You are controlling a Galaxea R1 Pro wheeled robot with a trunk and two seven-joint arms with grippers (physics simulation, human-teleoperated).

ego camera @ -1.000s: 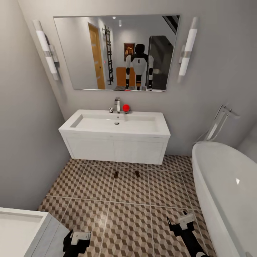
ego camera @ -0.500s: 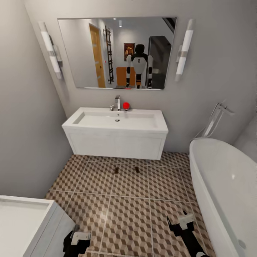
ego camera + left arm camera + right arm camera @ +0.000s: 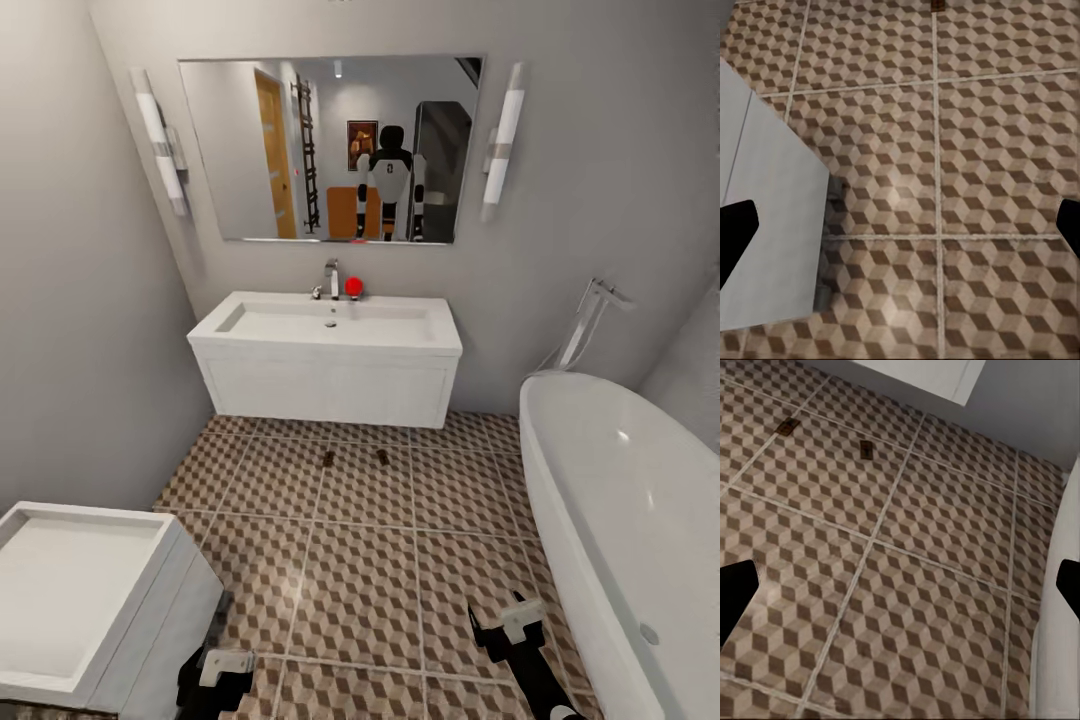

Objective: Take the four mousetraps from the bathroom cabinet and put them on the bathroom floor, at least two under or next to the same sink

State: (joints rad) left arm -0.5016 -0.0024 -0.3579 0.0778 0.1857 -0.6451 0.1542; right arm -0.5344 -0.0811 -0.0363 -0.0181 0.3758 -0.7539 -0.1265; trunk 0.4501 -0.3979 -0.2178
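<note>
Two traps [image 3: 328, 458] [image 3: 382, 457] lie flat on the floor [image 3: 360, 580], side by side just in front of the sink [image 3: 330, 325], at about 12 o'clock from the robot. Going by the task, two more are likely left to fetch; the cabinet itself is seen as an orange-brown reflection in the mirror [image 3: 330, 150].

Both pincers hang low over bare tile and carry nothing. The left pincer [image 3: 900, 225] and right pincer [image 3: 900, 585] each show dark fingertips at opposite edges of their wrist views, so the jaws stand wide.

Risks, as I judge them:
- The white unit [image 3: 80, 590] sits at 8 o'clock, right beside the left arm; turning the base could clip its boxy corner.
- The bathtub [image 3: 620, 510] curves in at 3 o'clock, close by the right arm, leaving a narrow lane.
- The traps are small, thin and brown on a brown, beige and white cube pattern, so they are easy to lose sight of or roll over, which would push them away from the sink.
- Flat boards on hard tile leave little edge to grip if one needs moving.

Materials: the sink and tub look smooth, glossy and hard; the faucet [image 3: 331, 278] looks like chrome; the tiles look matte, with thin pale grout lines.
</note>
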